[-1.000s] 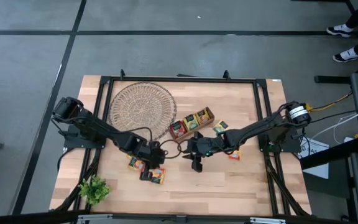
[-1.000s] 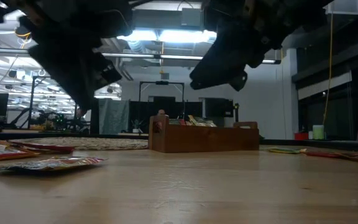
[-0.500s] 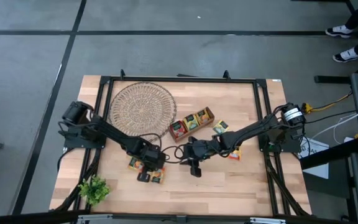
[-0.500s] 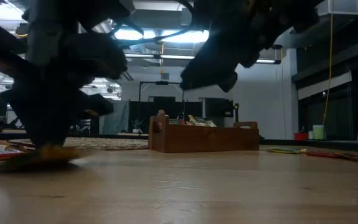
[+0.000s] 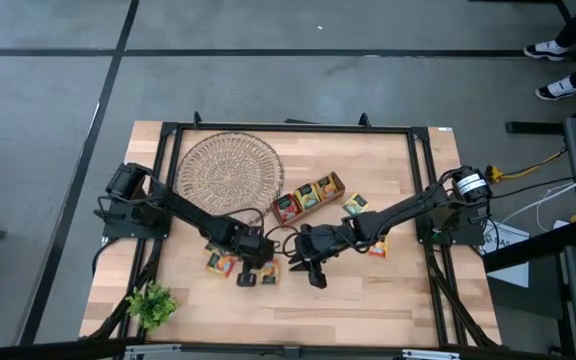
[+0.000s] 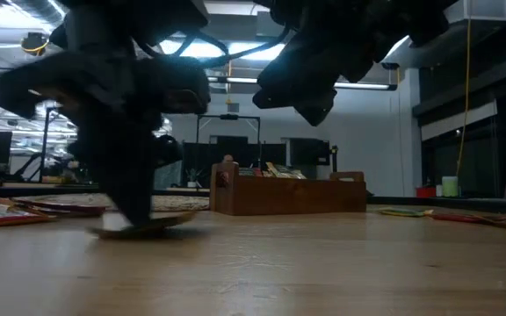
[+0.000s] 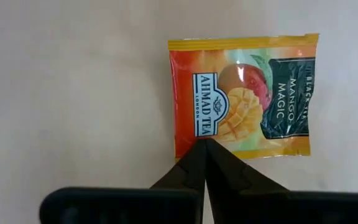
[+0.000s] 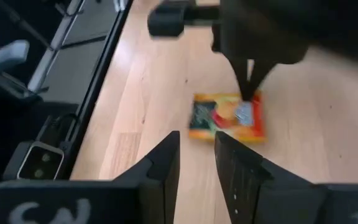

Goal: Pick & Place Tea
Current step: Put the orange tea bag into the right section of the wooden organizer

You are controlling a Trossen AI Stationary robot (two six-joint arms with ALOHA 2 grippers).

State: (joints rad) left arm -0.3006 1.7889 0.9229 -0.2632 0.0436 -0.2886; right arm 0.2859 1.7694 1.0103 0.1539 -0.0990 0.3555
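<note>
Reaching low over the worktop point(image 5: 388, 290), left hand point(image 7: 205, 149) clenched on edge of flat orange mango tea sachet point(image 7: 244, 96), right hand point(image 8: 196, 163) parted, hovering near.

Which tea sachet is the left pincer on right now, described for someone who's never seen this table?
Start at the round wicker dish and go toward the table's front edge. There the shut left pincer pins an orange mango sachet, lying alone on bare wood, apart from the sachets to its left.

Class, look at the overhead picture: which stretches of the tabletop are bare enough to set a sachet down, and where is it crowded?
Bare wood runs along the near edge, from the small plant rightward. Crowded: the middle, where the left gripper, shut on an orange sachet, meets the right gripper, below the wooden tray and wicker dish.
</note>
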